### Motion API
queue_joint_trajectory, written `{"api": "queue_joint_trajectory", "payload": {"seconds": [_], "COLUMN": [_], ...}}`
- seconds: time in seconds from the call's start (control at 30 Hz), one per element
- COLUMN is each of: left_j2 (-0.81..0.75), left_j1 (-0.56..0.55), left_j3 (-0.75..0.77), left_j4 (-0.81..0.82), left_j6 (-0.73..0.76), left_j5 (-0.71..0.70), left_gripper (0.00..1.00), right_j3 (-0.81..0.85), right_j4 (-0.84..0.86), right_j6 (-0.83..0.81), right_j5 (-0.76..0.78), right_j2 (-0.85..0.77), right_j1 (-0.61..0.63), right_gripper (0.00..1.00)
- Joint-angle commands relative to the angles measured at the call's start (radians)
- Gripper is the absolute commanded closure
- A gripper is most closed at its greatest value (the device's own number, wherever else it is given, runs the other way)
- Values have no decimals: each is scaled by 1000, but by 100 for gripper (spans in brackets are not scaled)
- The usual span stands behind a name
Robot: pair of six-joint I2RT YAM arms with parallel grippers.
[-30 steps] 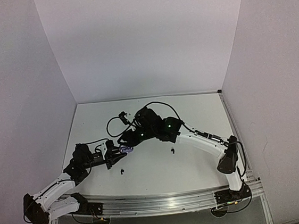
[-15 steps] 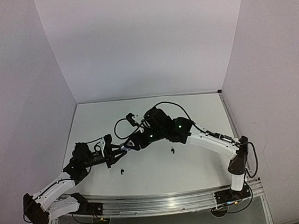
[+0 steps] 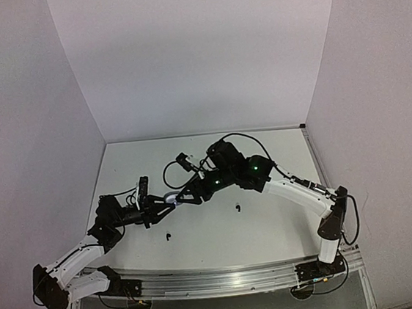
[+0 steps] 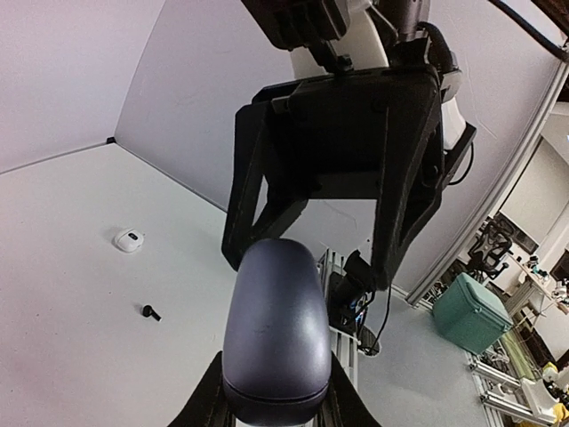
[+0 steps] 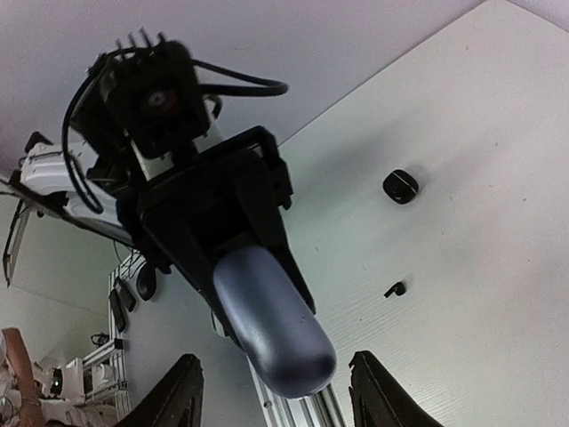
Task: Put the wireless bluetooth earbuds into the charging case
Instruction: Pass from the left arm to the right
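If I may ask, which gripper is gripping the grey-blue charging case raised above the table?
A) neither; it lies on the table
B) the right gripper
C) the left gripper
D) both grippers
C: the left gripper is shut on the grey-blue charging case, while the right gripper has its fingers open, clear of it.

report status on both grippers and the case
left gripper shut on grey-blue case, held off table. right gripper open, fingers flanking case tip. black earbud loose on table, nothing in the way seen.
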Motion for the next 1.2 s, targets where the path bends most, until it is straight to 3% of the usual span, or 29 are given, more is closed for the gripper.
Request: {"api": "queue_joint_trajectory", "payload": {"seconds": [0.0,0.6,0.83,0.9,0.97,1.1,1.17], "left_j2": [14,29,25,20,15,10,4], "left_j1": [5,4,5,6,6,7,9], "left_j3": [59,68,67,62,64,66,66], "left_j4": [113,158,158,137,105,78,64], "left_j6": [-69,-79,-114,-109,-100,-63,-36], "left_j5": [46,77,70,51,13,-31,-45], "left_gripper": [100,100,100,100,90,37,18], "right_j3": [4,6,4,-14,-26,-48,-68], "right_j4": [21,121,131,134,138,141,143], "right_j6": [-20,28,40,42,44,50,55], "right_j5": [-145,-198,-232,-223,-220,-219,-214], "right_j2": [-1,36,43,33,26,7,-10], "right_j1": [-8,-11,-12,-13,-19,-32,-42], "right_gripper": [48,70,100,100,100,100,100]}}
